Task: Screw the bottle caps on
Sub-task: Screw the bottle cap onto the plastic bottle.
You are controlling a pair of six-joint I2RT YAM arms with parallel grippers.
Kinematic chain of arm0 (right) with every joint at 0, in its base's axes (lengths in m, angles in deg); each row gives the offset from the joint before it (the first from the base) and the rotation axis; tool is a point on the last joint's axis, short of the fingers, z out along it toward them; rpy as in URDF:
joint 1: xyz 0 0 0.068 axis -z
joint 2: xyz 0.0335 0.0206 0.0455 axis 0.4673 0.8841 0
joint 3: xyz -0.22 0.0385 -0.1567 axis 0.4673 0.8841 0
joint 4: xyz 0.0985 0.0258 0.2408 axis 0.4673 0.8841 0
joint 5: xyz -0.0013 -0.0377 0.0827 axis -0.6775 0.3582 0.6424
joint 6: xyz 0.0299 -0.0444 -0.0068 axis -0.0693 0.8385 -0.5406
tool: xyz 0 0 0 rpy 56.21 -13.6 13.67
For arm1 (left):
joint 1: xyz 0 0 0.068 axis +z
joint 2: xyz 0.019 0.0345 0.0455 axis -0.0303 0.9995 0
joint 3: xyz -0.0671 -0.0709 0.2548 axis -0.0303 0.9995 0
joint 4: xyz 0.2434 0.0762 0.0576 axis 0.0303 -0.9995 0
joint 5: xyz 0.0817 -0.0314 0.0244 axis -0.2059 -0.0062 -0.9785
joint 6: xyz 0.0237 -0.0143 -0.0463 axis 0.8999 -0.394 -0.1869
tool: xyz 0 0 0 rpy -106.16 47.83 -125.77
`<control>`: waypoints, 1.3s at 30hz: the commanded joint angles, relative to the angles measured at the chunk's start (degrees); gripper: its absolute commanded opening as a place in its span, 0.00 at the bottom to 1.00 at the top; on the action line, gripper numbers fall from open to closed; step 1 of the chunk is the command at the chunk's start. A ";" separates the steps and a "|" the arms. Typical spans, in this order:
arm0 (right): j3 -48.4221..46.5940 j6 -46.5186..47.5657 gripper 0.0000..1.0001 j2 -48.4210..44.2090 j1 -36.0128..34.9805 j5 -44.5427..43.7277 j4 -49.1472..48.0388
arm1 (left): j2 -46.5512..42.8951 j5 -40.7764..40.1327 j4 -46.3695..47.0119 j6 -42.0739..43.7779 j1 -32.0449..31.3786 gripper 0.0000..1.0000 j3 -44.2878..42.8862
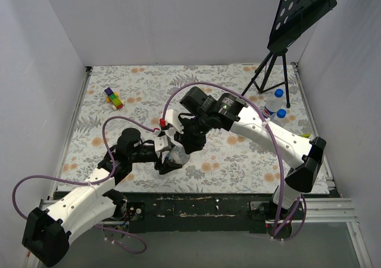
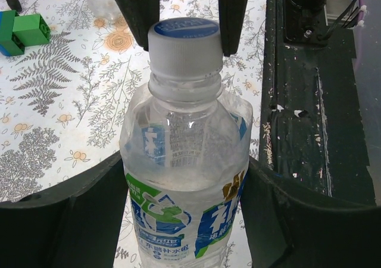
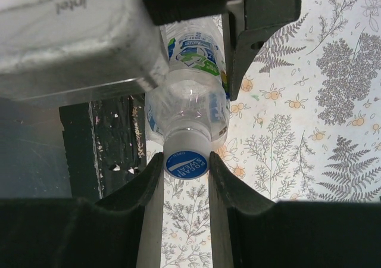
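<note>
The cap (image 3: 186, 164) is sitting on the neck of the bottle (image 2: 184, 178), btwn the right fingers (image 3: 143, 208), which are pinching it from both sides. The left fingers (image 2: 71, 220), part-open, are hugging the bottle's body. If the cap is going on crooked it could be jamming; w/ a weak pinch the fingers could be slipping round it.

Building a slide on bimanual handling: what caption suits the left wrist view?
Left gripper holds the bottle while the right gripper pinches its cap.

2 arms bent inward toward each other, left claw (image 2: 184, 167) clamped low, right claw (image 3: 186, 161) pinched just above it
</note>
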 commanded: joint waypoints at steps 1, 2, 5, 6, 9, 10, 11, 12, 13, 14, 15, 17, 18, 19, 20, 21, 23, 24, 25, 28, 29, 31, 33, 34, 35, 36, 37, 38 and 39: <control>-0.70 -3.70 0.21 2.55 -0.99 1.48 3.92 | -1.87 -1.52 10.14 0.09 -0.07 0.00 -2.17; -0.79 -4.22 0.21 2.73 -0.99 0.87 3.57 | -1.87 -1.87 11.19 -1.05 -0.07 0.00 -2.08; -0.09 -6.07 0.21 2.73 -0.99 0.42 1.82 | -1.96 -3.01 14.54 -4.75 -0.07 0.00 -1.65; 0.00 -6.68 0.21 2.73 -0.99 0.33 1.29 | -1.96 -3.53 15.68 -5.54 -0.07 0.00 -1.38; -0.44 -9.23 0.21 2.99 -1.07 0.16 0.67 | -2.49 -5.47 18.93 -6.95 -0.07 0.00 -0.59; -0.70 -10.11 0.21 3.08 -0.99 -0.02 0.58 | -2.66 -5.65 20.24 -7.13 -0.07 0.00 -0.07; -0.96 -10.81 0.21 3.08 -1.07 -0.02 0.41 | -2.93 -5.56 21.91 -7.13 0.02 0.00 0.37; -1.23 -11.78 0.21 3.08 -1.07 -0.11 0.23 | -3.10 -5.47 23.41 -7.13 -0.07 0.00 0.81; -1.67 -12.92 0.21 3.34 -0.99 -0.80 0.32 | -3.19 -5.56 25.16 -6.78 -0.07 0.00 1.25; -2.45 -13.89 0.21 3.35 -0.99 -1.51 0.67 | -3.37 -5.82 26.48 -6.00 -0.07 0.00 1.52; -3.24 -15.11 0.21 3.61 -0.99 -1.95 1.11 | -3.54 -6.43 27.54 -5.64 -0.16 0.00 1.78; -4.65 -17.66 0.21 4.31 -0.99 -2.91 2.07 | -3.81 -8.45 28.87 -5.02 -0.16 0.00 1.78; -5.61 -19.41 0.20 4.75 -0.99 -3.61 2.60 | -3.98 -9.33 29.65 -4.93 -0.24 0.00 1.87; -6.49 -20.91 0.20 5.45 -0.99 -4.23 3.39 | -4.16 -10.38 30.45 -4.85 -0.33 0.00 1.96; -7.72 -23.19 0.19 6.06 -0.90 -5.37 4.09 | -4.33 -11.27 31.41 -4.84 -0.51 0.00 2.22; -8.78 -24.95 0.18 6.94 -0.90 -6.42 4.88 | -4.51 -12.32 32.46 -4.58 -0.77 0.00 2.66; -10.36 -29.34 0.18 8.17 -0.90 -7.83 6.03 | -4.51 -15.47 34.13 -3.88 -1.47 0.00 3.54; -10.98 -31.80 0.18 8.62 -0.90 -9.75 6.38 | -4.42 -17.41 34.93 -3.53 -2.00 0.00 3.98; -11.51 -33.83 0.18 8.88 -0.90 -10.56 6.64 | -4.33 -19.08 35.63 -3.27 -2.44 0.00 4.42; -12.04 -38.49 0.17 9.41 -0.90 -16.52 7.52 | -3.81 -24.61 36.08 -1.25 -5.42 0.00 4.60; -12.21 -39.55 0.17 9.41 -0.99 -18.28 7.61 | -3.37 -26.37 35.12 -0.37 -6.39 0.00 4.16; -12.57 -40.09 0.16 9.59 -1.25 -22.05 8.23 | -2.14 -28.23 33.19 -0.10 -7.71 0.00 2.67; -13.00 -39.39 0.16 9.76 -1.77 -22.60 8.84 | -0.74 -28.76 31.43 -1.15 -7.98 0.00 1.18; -13.18 -39.04 0.16 9.85 -2.21 -22.78 9.11 | -0.03 -29.20 30.72 -2.02 -7.98 0.00 0.56; -13.10 -38.86 0.16 9.85 -2.22 -23.13 9.28 | 0.49 -30.16 30.98 -2.64 -8.15 0.00 0.21; -12.83 -39.03 0.16 9.85 -2.13 -23.48 9.11 | 0.76 -30.87 31.50 -3.08 -8.24 0.00 0.20; -12.74 -39.29 0.16 9.85 -2.13 -23.92 9.11 | 1.02 -31.31 32.55 -3.17 -8.16 0.00 0.46; -12.92 -39.73 0.16 10.02 -2.04 -23.92 9.28 | 1.20 -31.57 33.52 -3.26 -8.42 0.00 0.90; -13.35 -40.34 0.16 10.29 -2.04 -24.19 9.37 | 1.38 -32.10 34.31 -3.26 -8.59 0.00 0.99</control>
